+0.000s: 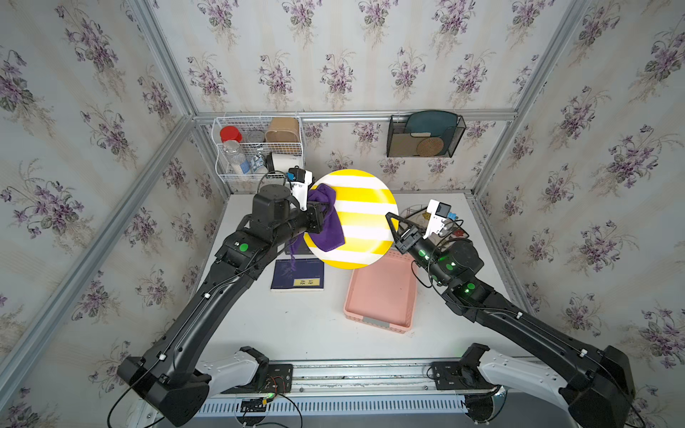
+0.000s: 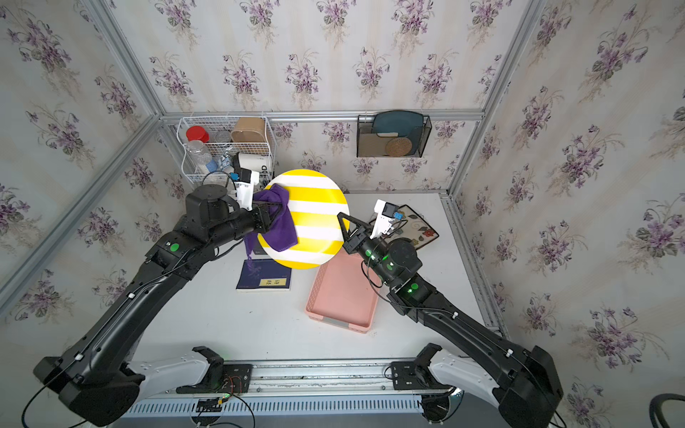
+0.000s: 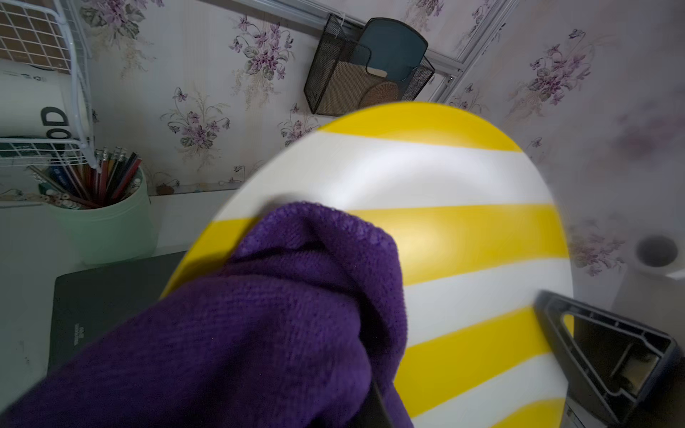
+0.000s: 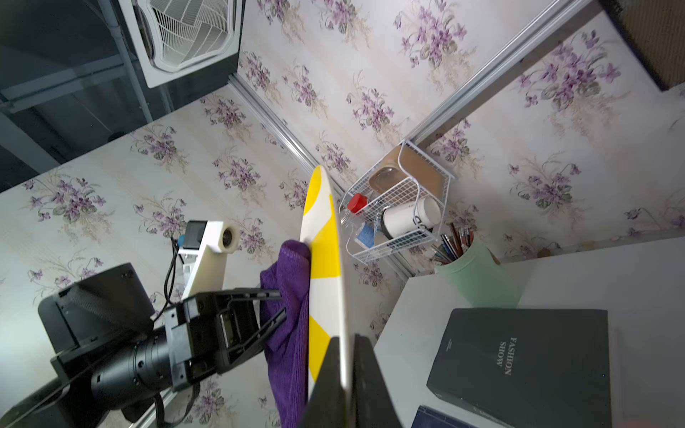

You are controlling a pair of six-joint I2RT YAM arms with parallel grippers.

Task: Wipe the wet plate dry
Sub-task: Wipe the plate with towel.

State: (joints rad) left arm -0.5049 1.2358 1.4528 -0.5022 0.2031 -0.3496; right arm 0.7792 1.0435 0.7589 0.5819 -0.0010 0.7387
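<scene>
The wire basket on the wall holds a red-capped bottle, a brown box and a white cup. A green cup holds pencils. The right claw is clamped on the striped plate at its rim, holding it clear above the counter. The left claw pinches a purple cloth against the plate's face. In both top views the plate's near edge overlaps the far corner of the pink tray. Bare counter lies in front.

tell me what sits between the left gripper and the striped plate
The purple cloth: shut in the left gripper, it lies against the face of the yellow-and-white striped plate. The right wrist view shows this edge-on; both top views agree.
</scene>
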